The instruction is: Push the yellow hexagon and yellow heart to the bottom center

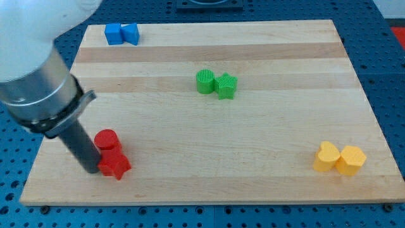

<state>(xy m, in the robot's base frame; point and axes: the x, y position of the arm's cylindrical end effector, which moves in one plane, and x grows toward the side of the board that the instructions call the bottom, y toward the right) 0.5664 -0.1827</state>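
Pale wooden board (209, 183) on a blue perforated bench, my tip (92, 170) at the view's lower left
No pincer here, only a bare rod, its tip touching the red star (114, 164) below the red cylinder (107, 139); yellow heart (327, 156) and yellow hexagon (350, 159) touch at lower right, probably light, rigid, easy to slide: push their right faces leftward

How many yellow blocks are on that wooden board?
2. Both sit at the view's bottom right, touching: a yellow heart on the left and a yellow hexagon on the right. No others show, though the arm hides part of the board.
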